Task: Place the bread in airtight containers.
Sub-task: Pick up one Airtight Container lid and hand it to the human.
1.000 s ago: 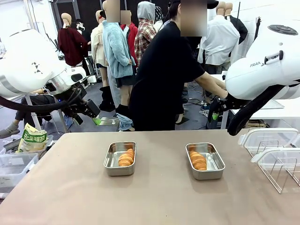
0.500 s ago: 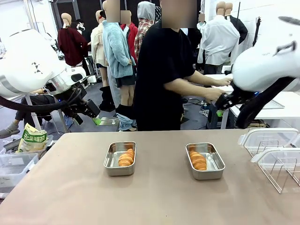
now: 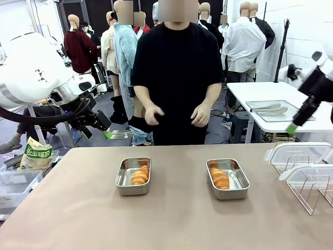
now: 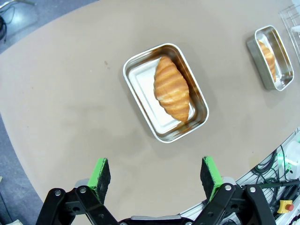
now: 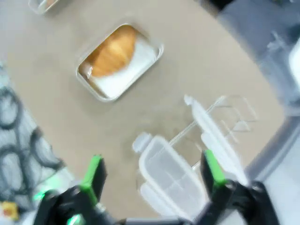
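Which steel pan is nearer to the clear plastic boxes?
The shiny rectangular steel pan on the robot's right; the other steel pan lies farther left of the clear plastic boxes.

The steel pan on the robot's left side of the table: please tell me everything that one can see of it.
The left steel pan is small, rectangular, with rounded corners and a rolled rim, shiny like polished metal. It stands flat on the tan table, open at the top with no lid. One golden-brown croissant lies inside along the long side nearer the right steel pan, leaving bare floor beside it. Nothing else touches it.
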